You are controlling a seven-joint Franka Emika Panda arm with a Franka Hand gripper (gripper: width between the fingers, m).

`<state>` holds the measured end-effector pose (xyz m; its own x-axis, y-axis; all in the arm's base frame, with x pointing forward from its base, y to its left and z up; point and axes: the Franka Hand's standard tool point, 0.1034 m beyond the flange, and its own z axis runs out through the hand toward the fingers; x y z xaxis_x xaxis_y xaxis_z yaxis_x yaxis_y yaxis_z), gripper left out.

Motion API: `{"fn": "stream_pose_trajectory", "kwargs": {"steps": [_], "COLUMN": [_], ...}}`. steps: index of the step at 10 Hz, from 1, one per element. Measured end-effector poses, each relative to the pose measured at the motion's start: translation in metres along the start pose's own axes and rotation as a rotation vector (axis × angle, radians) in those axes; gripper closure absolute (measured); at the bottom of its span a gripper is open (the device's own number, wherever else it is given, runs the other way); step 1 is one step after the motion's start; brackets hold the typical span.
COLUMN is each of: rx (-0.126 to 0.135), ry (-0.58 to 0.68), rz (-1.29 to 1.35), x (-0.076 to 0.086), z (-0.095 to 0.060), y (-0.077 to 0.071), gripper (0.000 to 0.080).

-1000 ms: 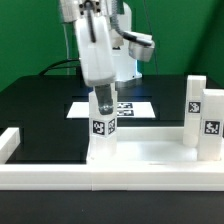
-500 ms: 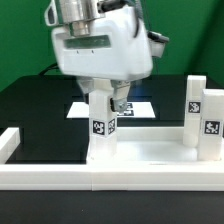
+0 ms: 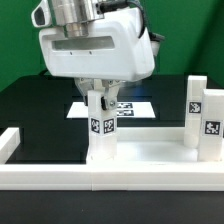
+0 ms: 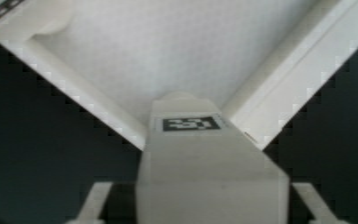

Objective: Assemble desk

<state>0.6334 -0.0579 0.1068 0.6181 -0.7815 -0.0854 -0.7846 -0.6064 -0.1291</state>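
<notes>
A matte black table (image 3: 40,110) is backed by green wall. A square white plastic tagged leg (image 3: 102,128), upright on the rimmed tabletop panel (image 3: 150,150), is pinched by the gripper (image 3: 106,100).

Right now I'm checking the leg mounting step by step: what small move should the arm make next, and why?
Probably keep turning the leg to seat it. The gripper sits over its top, and it stands upright on the tabletop near a corner, as the wrist view shows. Whether it is fully seated cannot be told.
</notes>
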Motion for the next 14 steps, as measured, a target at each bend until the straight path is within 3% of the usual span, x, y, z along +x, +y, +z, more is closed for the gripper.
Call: {"fn": "stream_pose_trajectory", "kwargs": {"steps": [2, 4, 8, 13, 14], "rx": [0.0, 0.002, 0.009, -0.011, -0.011], "ry": [0.0, 0.001, 0.03, 0.053, 0.053], "rz": [0.119, 0.437, 1.039, 1.077, 1.077], "x": [0.0003, 0.0054, 0.0013, 0.0014, 0.0012], "z": [-0.0001, -0.007, -0.0036, -0.0005, 0.0], "y": [0.0002, 0.0014, -0.0029, 0.0039, 0.0038], "gripper": [0.0508, 0.0508, 0.0507, 0.0491, 0.0337]}}
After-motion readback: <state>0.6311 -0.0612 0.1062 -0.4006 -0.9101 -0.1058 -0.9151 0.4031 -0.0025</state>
